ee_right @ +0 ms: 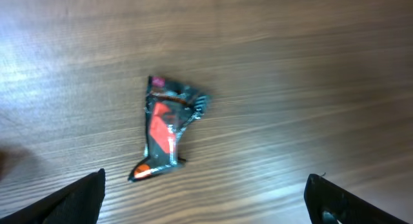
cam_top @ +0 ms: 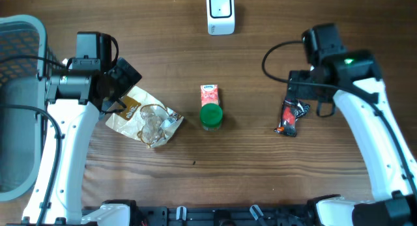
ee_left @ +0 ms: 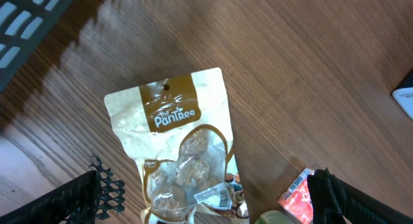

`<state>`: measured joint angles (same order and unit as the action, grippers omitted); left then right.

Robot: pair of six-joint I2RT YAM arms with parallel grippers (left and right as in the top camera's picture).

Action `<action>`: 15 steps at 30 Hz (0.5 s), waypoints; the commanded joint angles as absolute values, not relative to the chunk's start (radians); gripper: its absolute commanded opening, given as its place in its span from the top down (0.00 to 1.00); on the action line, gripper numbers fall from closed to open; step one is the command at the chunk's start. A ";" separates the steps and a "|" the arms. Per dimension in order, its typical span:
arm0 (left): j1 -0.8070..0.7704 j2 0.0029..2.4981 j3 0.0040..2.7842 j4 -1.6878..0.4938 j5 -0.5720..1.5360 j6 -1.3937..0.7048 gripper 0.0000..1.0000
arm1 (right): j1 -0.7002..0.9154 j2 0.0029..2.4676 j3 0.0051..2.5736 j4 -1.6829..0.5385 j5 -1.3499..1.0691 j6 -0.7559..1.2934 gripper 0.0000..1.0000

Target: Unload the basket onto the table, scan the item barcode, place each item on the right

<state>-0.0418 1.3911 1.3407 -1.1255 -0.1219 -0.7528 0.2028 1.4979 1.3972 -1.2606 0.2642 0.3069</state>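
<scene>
A white barcode scanner (cam_top: 220,12) stands at the table's far middle. A black and red wrapper (cam_top: 290,116) lies flat on the wood; in the right wrist view the wrapper (ee_right: 164,127) sits free, ahead of the jaws and to the left. My right gripper (cam_top: 305,89) (ee_right: 206,199) hangs open above it, holding nothing. A beige and brown PanTree snack bag (cam_top: 144,117) (ee_left: 181,146) lies under my left gripper (cam_top: 120,89) (ee_left: 210,198), which is wide open with one finger on each side of the bag's lower end. A barcode label (ee_left: 216,195) shows on the bag.
A green-lidded cup (cam_top: 210,116) and a red and pink carton (cam_top: 209,93) sit at the table's centre; the carton (ee_left: 298,197) lies by my left gripper's right finger. A grey mesh basket (cam_top: 19,89) stands at the left edge.
</scene>
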 commanded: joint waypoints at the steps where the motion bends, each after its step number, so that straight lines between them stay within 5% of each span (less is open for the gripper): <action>1: -0.037 1.393 1.343 -1.127 -0.124 -0.738 0.00 | 0.202 1.513 1.223 -1.129 0.116 0.300 0.00; 6: -0.037 1.393 1.343 -1.127 -0.124 -0.737 0.00 | 0.203 1.555 1.018 -0.886 -0.179 0.266 0.01; 15: -0.037 1.393 1.343 -1.127 -0.124 -0.738 0.00 | 0.204 1.567 0.901 -0.931 -0.018 0.482 0.13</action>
<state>-0.0418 1.3911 1.3407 -1.1263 -0.1219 -0.7528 0.2020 1.5543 0.9119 -0.9169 -0.0956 0.4118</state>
